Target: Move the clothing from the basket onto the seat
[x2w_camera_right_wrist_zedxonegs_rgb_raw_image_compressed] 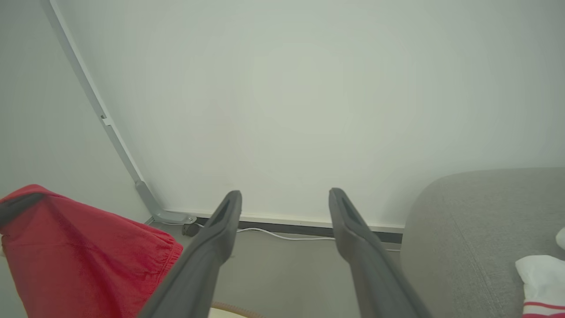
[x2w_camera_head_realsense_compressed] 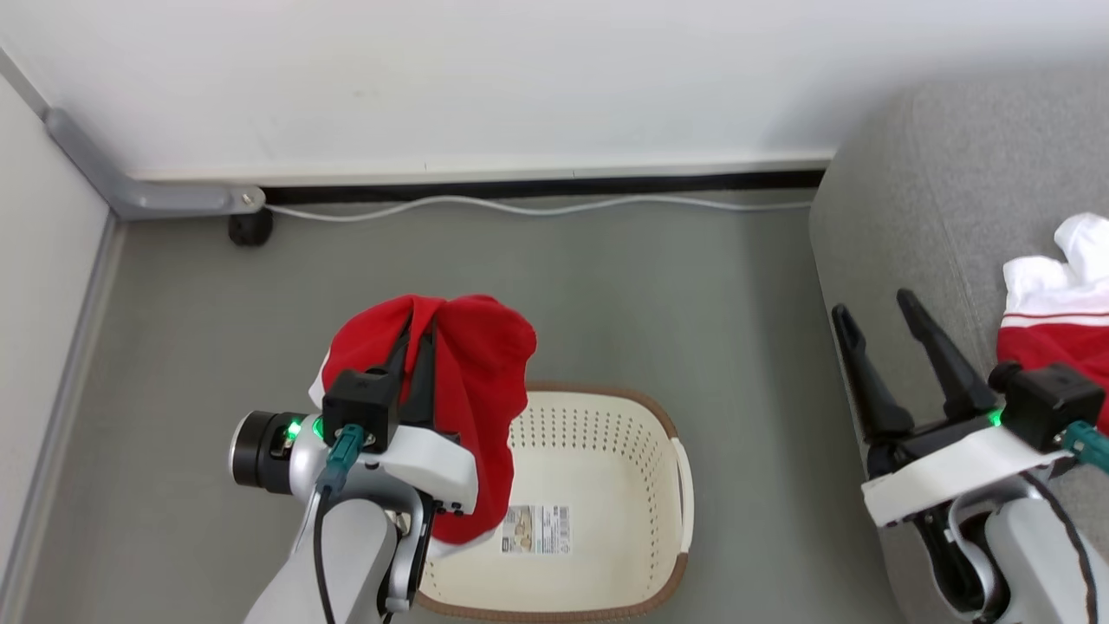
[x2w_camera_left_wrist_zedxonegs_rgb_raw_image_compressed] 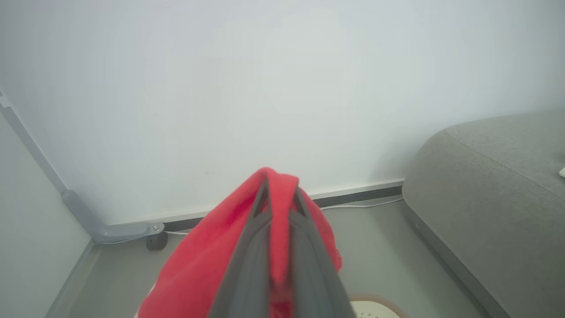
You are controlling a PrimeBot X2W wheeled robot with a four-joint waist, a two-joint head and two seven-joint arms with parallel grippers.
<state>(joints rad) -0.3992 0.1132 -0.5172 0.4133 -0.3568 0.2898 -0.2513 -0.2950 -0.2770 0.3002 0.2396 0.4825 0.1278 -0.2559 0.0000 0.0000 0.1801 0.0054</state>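
A red garment (x2w_camera_head_realsense_compressed: 476, 381) is held pinched between the closed fingers of the left gripper (x2w_camera_left_wrist_zedxonegs_rgb_raw_image_compressed: 280, 190), raised above the basket (x2w_camera_head_realsense_compressed: 598, 433) and draped down over the arm, its lower hem hanging at the basket's near-left wall. The label (x2w_camera_head_realsense_compressed: 537, 529) on the basket floor is left showing. A second red-and-white piece (x2w_camera_head_realsense_compressed: 1053, 321) is seen lying on the seat (x2w_camera_head_realsense_compressed: 910, 191), beside the right gripper (x2w_camera_head_realsense_compressed: 873, 305), whose fingers are spread wide with nothing between them.

Trouble is judged likeliest from the trailing cloth: if it is swung sideways while hanging this low, the brown rim could be caught and the basket dragged or tipped. Only a fold appears to be gripped, so a slip onto the floor short of the seat's rounded edge cannot be ruled out. The path to the seat is partly barred by the right arm, which could be brushed. A white cable (x2w_camera_head_realsense_compressed: 537, 208) and a grey corner rail (x2w_camera_head_realsense_compressed: 173, 199) are seen meeting along the wall
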